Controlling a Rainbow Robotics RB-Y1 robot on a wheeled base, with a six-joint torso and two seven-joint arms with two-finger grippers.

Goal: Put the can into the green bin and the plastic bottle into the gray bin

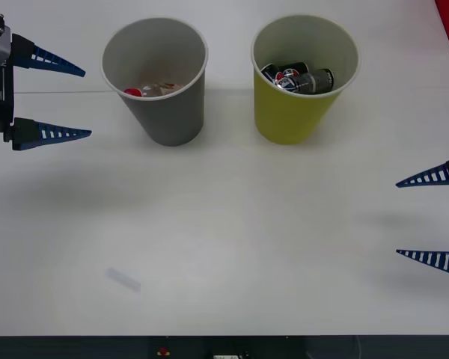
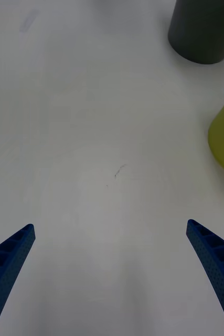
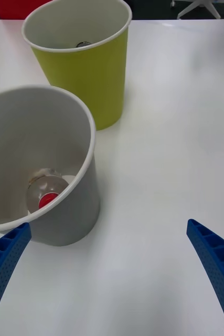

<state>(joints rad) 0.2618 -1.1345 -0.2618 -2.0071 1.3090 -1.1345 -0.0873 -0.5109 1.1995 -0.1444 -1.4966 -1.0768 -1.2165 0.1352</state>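
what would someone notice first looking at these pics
Two big cups stand side by side at the far middle of the white table: the gray bin on the left with the plastic bottle lying in its bottom, and the green bin on the right holding a dark can. The left gripper sits beside the gray bin and the right gripper at the right edge, both with jaws open and empty.

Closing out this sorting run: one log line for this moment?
can: in green bin | plastic bottle: in gray bin | left gripper: open, beside gray bin | right gripper: open, table's right edge
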